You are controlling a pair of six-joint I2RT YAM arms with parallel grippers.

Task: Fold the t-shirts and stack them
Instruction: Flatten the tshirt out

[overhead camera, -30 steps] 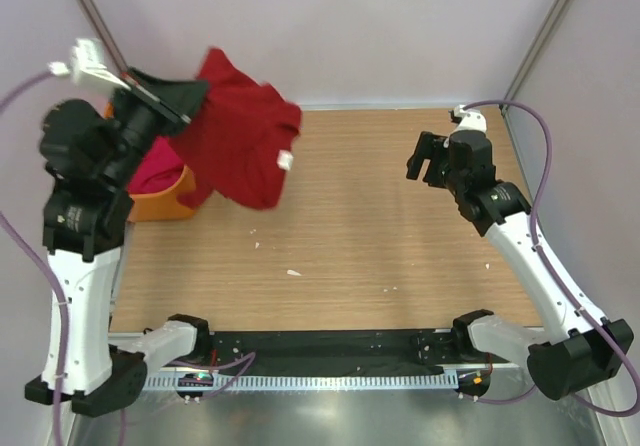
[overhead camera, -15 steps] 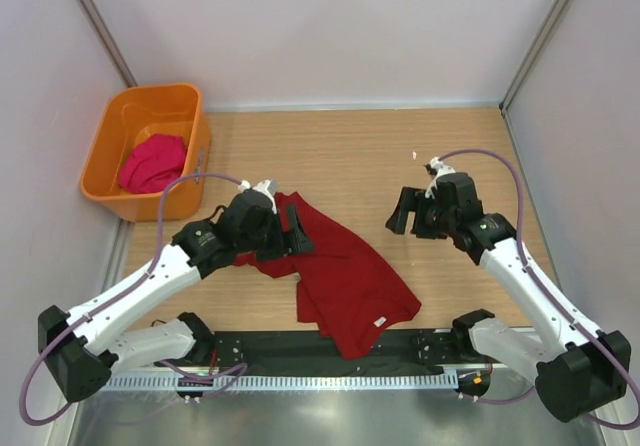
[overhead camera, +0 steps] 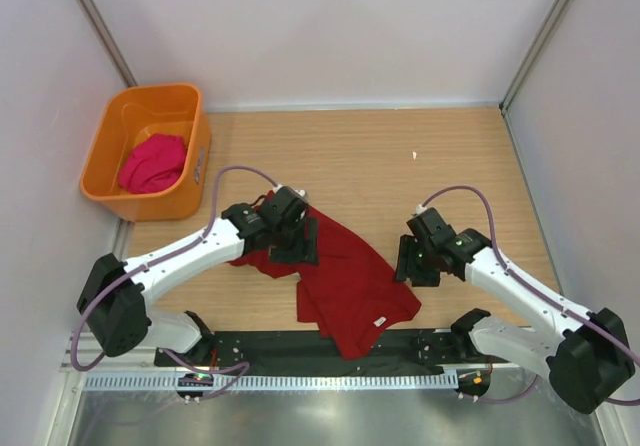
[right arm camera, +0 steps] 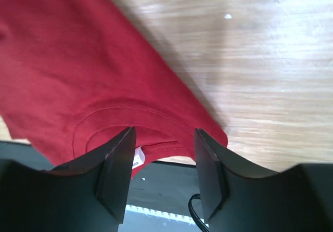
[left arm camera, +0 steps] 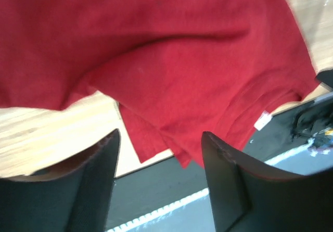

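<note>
Crimson t-shirt (overhead camera: 345, 276) lies rumpled and unfolded on the tabletop (overhead camera: 400, 156), toward the near edge. Its long axis runs diagonally, from far-left under your left arm down to near-right, where its lower end laps onto the black strip (overhead camera: 300, 351) at the front. Magenta-pink t-shirt (overhead camera: 153, 163) sits bunched in the orange tub (overhead camera: 150, 206) at the far-left corner, well apart from both arms, so nothing is stacked yet. Left end effector (overhead camera: 300, 241) hangs over the far-left part of the crimson cloth. In the left wrist view its fingers (left arm camera: 99, 180) stand apart with nothing between them, and the shirt spreads ahead of them. Right end effector (overhead camera: 412, 266) is just beside the shirt's right edge. In the right wrist view its fingers (right arm camera: 117, 169) are also apart, straddling the collar (right arm camera: 125, 115) with the white label (right arm camera: 137, 158) between them (can't tell if the tips touch the cloth). Both arms are on the shirt, one toward each end of the diagonal: your right is nearer the collar, your left nearer the far-left bunch. My read is that you are at the spreading step. The next move likely calls for pinching an edge at each end and pulling outward along that diagonal to flatten it. Watch the part hanging over the front strip, since it could snag or slide off.
</note>
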